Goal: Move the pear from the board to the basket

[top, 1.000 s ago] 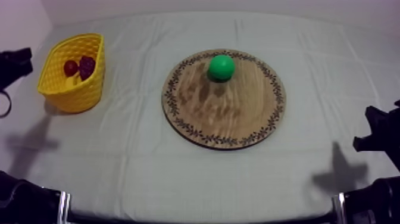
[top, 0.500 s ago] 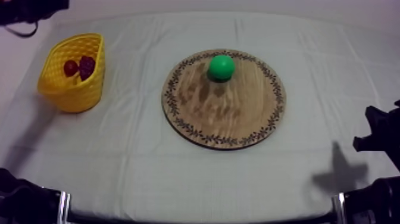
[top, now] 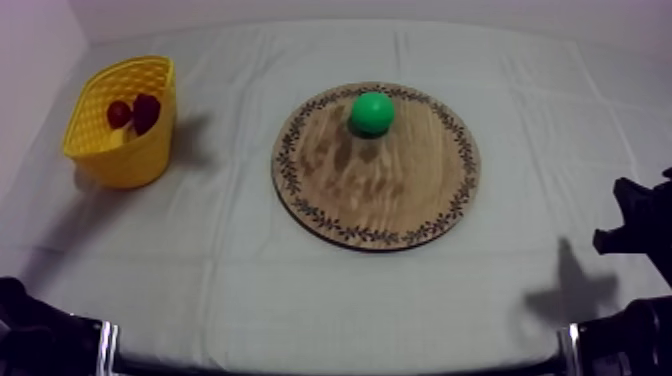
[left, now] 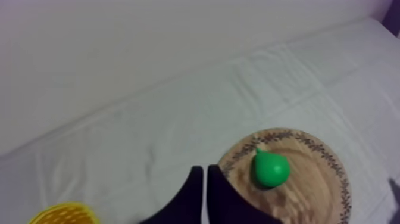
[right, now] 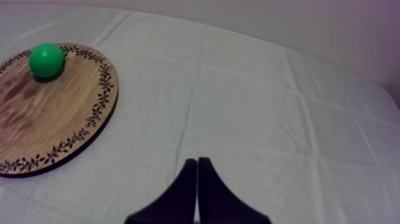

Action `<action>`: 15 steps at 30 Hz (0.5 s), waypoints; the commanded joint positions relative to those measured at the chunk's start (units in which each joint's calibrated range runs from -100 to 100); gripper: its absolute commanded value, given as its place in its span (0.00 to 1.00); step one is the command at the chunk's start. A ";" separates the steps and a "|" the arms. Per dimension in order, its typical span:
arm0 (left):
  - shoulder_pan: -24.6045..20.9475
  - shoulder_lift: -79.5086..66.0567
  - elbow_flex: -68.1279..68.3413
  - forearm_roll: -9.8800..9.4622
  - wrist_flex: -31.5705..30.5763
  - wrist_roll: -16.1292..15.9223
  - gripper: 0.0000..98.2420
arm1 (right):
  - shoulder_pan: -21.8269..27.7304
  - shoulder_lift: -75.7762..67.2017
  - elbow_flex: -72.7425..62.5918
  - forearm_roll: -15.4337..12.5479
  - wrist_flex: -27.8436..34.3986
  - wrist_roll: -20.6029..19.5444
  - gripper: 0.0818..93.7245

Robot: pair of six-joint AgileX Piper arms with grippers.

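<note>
Left gripper point(left: 205, 179), fingers pressed into a narrow, empty wedge, hangs over the cloth beside the wooden board point(left: 315, 190). The pear point(left: 271, 168) lies well away from its tips, near the board's far rim. Right gripper point(right: 197, 170), also closed and empty, is well apart from the pear. Yellow basket point(top: 120, 150) stands by the table's left edge, with bare cloth between it and the board.

Left hand point(left: 205, 179) closed, empty — above the surface point(left: 149, 119); pear point(left: 271, 168) on wooden board point(left: 315, 190), yellow basket point(left: 62, 213) well apart
</note>
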 commanded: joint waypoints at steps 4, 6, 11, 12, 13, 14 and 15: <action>3.54 8.39 -7.22 -0.22 1.02 1.28 0.00 | 0.00 -0.05 0.00 0.02 0.03 0.01 0.00; 4.60 11.50 -10.71 -0.28 2.34 2.12 0.00 | 0.00 -0.05 0.00 0.02 0.03 0.01 0.00; 7.19 19.43 -20.72 -0.48 9.00 4.57 0.00 | 0.00 -0.05 0.00 0.02 0.03 0.01 0.00; 7.61 20.96 -22.44 -0.61 10.05 5.32 0.00 | 0.00 -0.05 0.00 0.02 0.03 0.01 0.00; 7.97 22.42 -24.02 -0.75 10.88 6.18 0.00 | 0.00 -0.05 0.00 0.02 0.03 0.01 0.00; 8.30 23.83 -25.46 -0.94 11.58 7.15 0.00 | 0.00 -0.05 0.00 0.02 0.03 0.01 0.00; 8.61 25.21 -26.87 -1.13 12.24 8.18 0.00 | 0.00 -0.05 0.00 0.02 0.03 0.01 0.00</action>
